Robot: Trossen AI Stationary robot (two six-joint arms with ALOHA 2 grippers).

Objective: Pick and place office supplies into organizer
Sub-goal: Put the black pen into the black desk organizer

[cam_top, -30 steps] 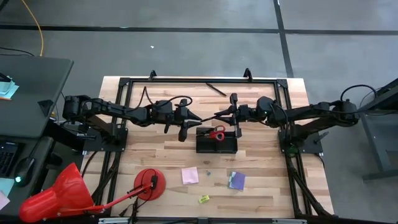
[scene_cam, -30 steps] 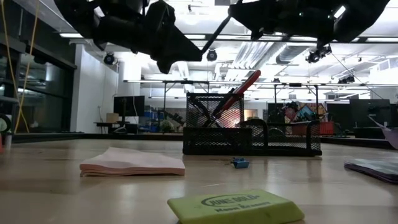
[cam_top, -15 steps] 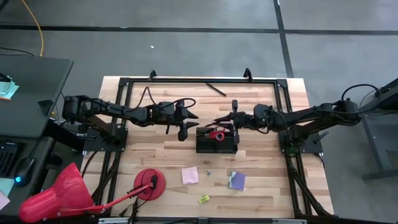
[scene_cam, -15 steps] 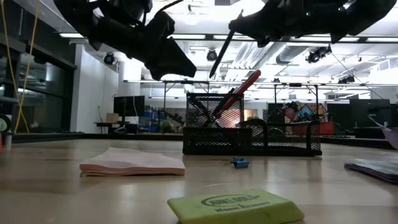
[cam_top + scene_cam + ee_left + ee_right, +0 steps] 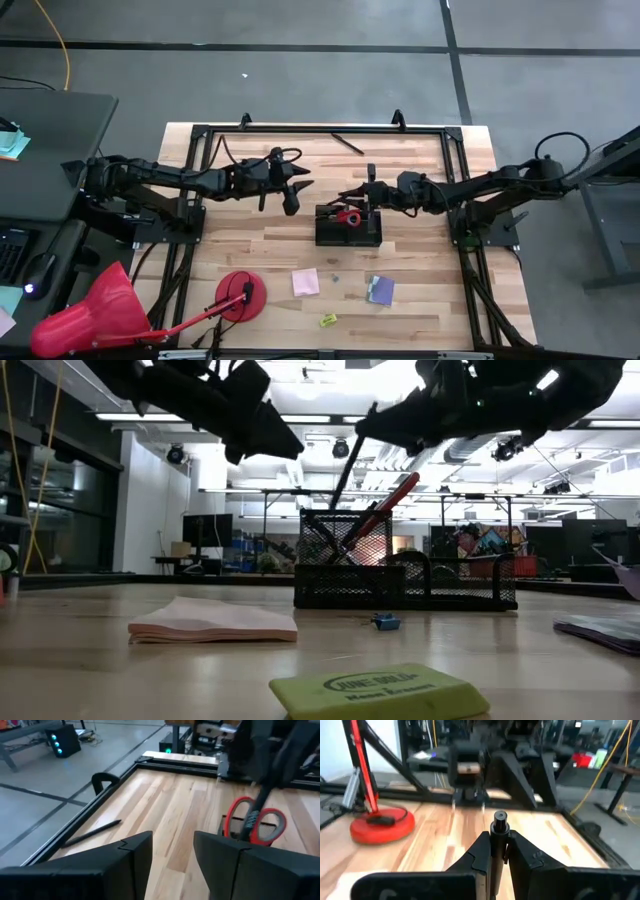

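yellow eraser (image 5: 378, 691), printed label, wording illegible

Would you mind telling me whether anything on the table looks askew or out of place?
One dark pen lies alone near the table's far edge, by the frame rail, well away from the organizer. The red-handled scissors lean tilted in the organizer's mesh cup, handles sticking out. Nothing looks spilled or damaged.

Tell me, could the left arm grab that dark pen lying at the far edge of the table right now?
Probably yes. The left end effector is open and holds nothing, and the pen lies alone on bare wood beside the frame rail.
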